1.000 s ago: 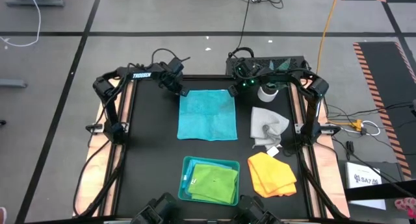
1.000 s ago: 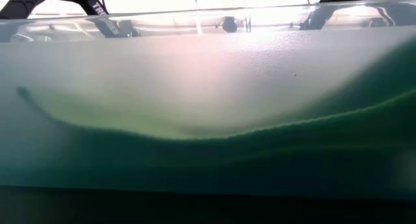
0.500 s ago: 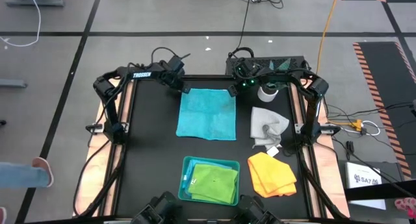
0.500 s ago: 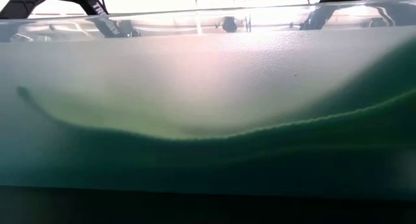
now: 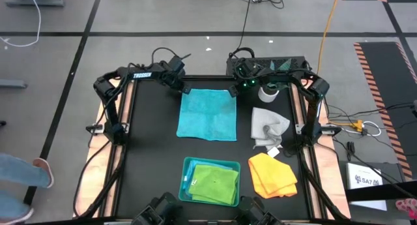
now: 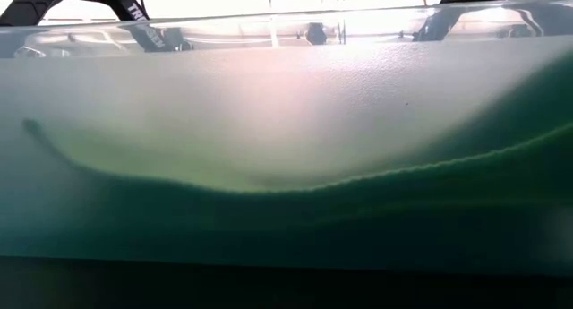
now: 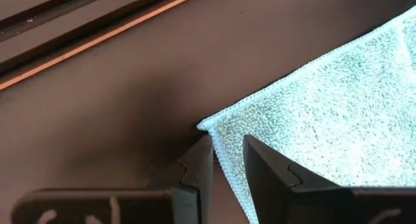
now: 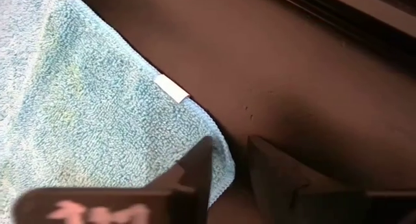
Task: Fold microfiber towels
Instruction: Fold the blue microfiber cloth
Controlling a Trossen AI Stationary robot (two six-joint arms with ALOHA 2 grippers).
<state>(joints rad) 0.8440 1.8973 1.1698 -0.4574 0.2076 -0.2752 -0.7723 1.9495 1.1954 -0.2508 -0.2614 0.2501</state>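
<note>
The left gripper [image 7: 227, 160] has its fingers slightly apart, straddling 1 far corner of the turquoise towel [image 5: 208, 114], which lies flat and unfolded on the surface [image 5: 153, 153]. The right gripper [image 8: 231, 160] fingers bracket the other far corner, narrow gap, edge between them. 1 green towel [image 5: 214, 183] sits folded in the tray [image 5: 186, 166]. The grey towel [image 5: 268, 126] and orange towel [image 5: 272, 175] lie rumpled, seemingly unfolded.
</note>
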